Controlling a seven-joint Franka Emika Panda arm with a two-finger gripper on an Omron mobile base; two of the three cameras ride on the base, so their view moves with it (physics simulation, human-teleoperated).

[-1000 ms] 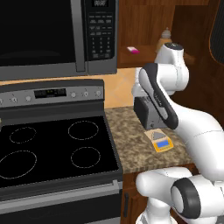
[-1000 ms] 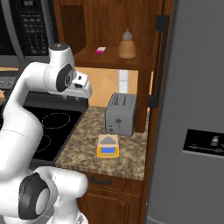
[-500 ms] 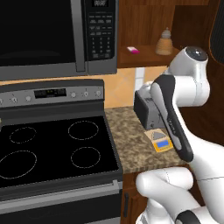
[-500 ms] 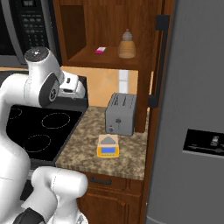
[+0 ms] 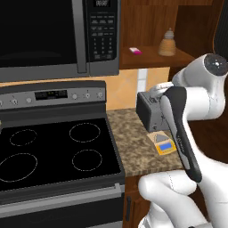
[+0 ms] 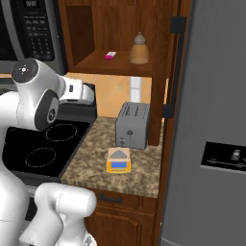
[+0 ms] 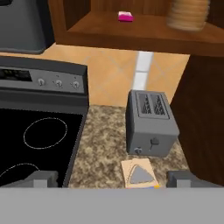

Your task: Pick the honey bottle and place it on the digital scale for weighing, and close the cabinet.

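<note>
Gripper tips (image 7: 113, 178) are spread wide with nothing held, kept back and low, well apart from the honey bottle (image 6: 139, 49). That bottle is stood up on the open cabinet (image 6: 120, 64) shelf, above the toaster (image 6: 133, 125). On the counter (image 6: 96, 158), the digital scale (image 6: 119, 160) is left bare just in front of the toaster, ready for the bottle.

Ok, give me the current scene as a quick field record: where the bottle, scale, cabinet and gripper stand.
honey bottle: upright on the open cabinet's shelf, not yet picked
digital scale: on the granite counter in front of the toaster, plate bare
cabinet: door open, swung toward the refrigerator
pink-and-white item: on the same shelf, apart from the bottle
gripper: above the counter by the stove, fingers apart, holding nothing
task status: neither step done
</note>
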